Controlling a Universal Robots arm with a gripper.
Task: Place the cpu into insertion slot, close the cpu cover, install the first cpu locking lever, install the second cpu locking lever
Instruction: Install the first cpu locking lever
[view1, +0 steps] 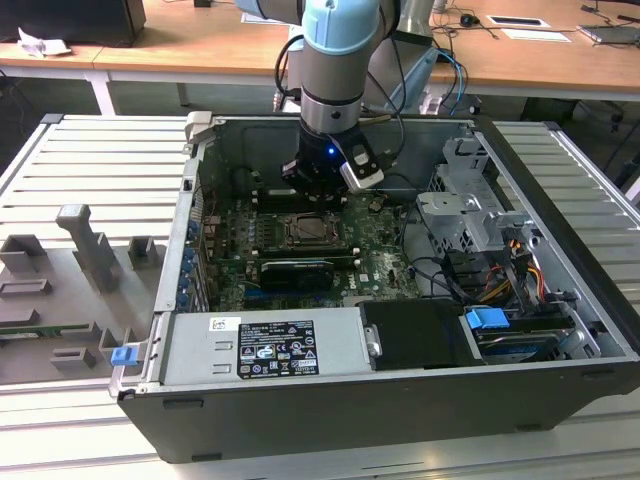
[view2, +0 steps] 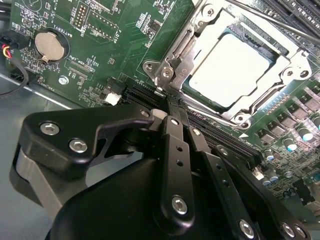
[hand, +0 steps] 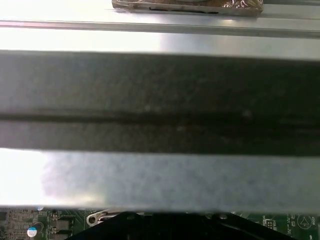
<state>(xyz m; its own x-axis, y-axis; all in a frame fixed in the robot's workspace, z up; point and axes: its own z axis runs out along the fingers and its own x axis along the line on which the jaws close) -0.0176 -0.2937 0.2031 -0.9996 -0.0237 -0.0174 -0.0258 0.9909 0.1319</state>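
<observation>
The cpu (view2: 227, 67), pale silver, lies in the insertion slot (view1: 313, 230) at the middle of the green board. The cpu cover (view2: 295, 65) is down flat, framing it. A thin lever rod (view2: 280, 22) runs along the cover's far side. In the second wrist view my gripper (view2: 169, 102) is shut, its two black fingers (view2: 172, 150) pressed together, with the tips at the slot's near corner by a screw and a lever end (view2: 161, 92). I cannot tell whether anything is pinched there. In the exterior view the gripper (view1: 318, 192) hangs just behind the slot.
The open computer case (view1: 400, 420) surrounds the board (view2: 125, 45). A black card (view1: 295, 270) lies in front of the slot, a drive cage (view1: 465, 215) and cables stand on the exterior view's right, and a power supply (view1: 270, 345) at the front. The first wrist view faces a metal case wall (hand: 160, 180).
</observation>
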